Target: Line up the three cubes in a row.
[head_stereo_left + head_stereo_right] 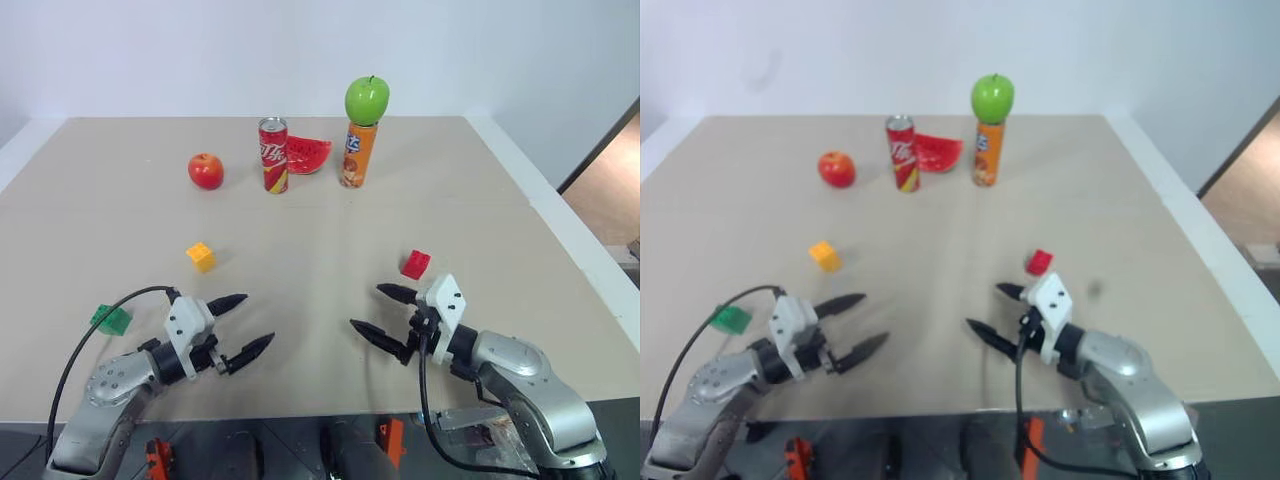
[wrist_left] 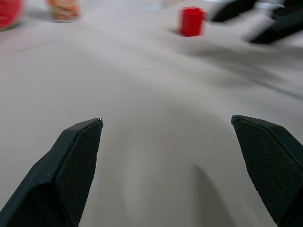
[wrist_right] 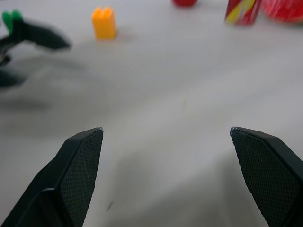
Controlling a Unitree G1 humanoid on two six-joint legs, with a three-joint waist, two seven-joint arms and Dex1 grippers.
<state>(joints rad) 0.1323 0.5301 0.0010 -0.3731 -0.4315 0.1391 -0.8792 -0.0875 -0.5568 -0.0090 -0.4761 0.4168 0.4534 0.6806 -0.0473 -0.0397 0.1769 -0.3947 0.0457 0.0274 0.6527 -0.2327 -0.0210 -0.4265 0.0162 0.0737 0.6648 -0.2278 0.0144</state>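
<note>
Beige table (image 1: 300,240) under my head camera, three cubes scattered on it, not in a row. Going left to right: green cube (image 1: 111,319) sits far left near the front edge, just beside the left arm's cable. My left gripper (image 1: 248,323) hovers low over the table right of it, pointing inward, fingers spread wide with nothing between them. Yellow-orange cube (image 1: 201,256) lies a bit further back, above and slightly left of that gripper, apart from it. At the back stand a red apple (image 1: 205,171), then a red soda can (image 1: 273,154) upright, a watermelon slice (image 1: 309,154) just behind and right of the can, and an orange can (image 1: 353,154) with a green apple (image 1: 367,100) balanced on top. Red cube (image 1: 415,264) sits right of centre, just behind my right gripper (image 1: 375,311) and close to its upper finger, not touching as far as I can tell. Right gripper points inward toward the left one, fingers wide apart, holding nothing. Both grippers face each other across a bare patch of table. Left wrist camera sees the red cube ahead; right wrist camera sees the yellow-orange cube ahead.
</note>
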